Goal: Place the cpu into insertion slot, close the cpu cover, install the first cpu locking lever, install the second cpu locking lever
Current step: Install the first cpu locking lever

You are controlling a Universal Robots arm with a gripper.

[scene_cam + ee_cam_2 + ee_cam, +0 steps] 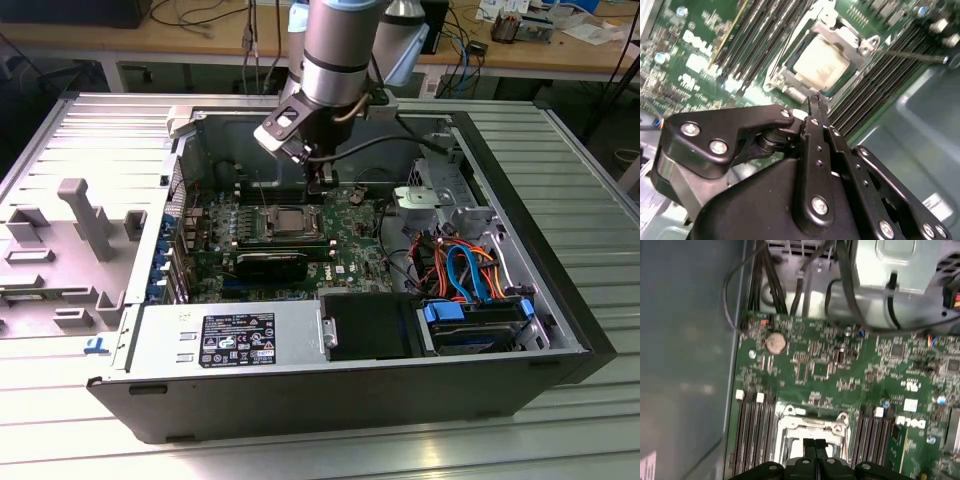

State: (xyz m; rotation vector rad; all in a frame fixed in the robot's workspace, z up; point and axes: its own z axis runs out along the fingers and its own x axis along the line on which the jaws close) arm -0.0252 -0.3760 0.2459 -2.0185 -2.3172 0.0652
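The cpu [288, 222] [820, 62], a dull silver square, lies in the insertion slot [781, 80] [790, 426] on the green board. The cpu cover [837, 34] lies flat around the chip as a silver frame. A thin locking lever [910, 54] sticks out from the socket's corner over the memory slots. My gripper [318, 186] [815, 99] [815, 444] hangs just above the socket's edge on the far side in the exterior view. Its fingers are shut together with nothing between them.
The open computer case [560, 300] has high walls around the board. Black memory slots [765, 35] [755, 435] flank the socket. A silver drive cage [440, 200], coloured cables [465, 270] and a silver power supply [240, 340] lie nearby. A grey fixture [85, 215] stands outside the case.
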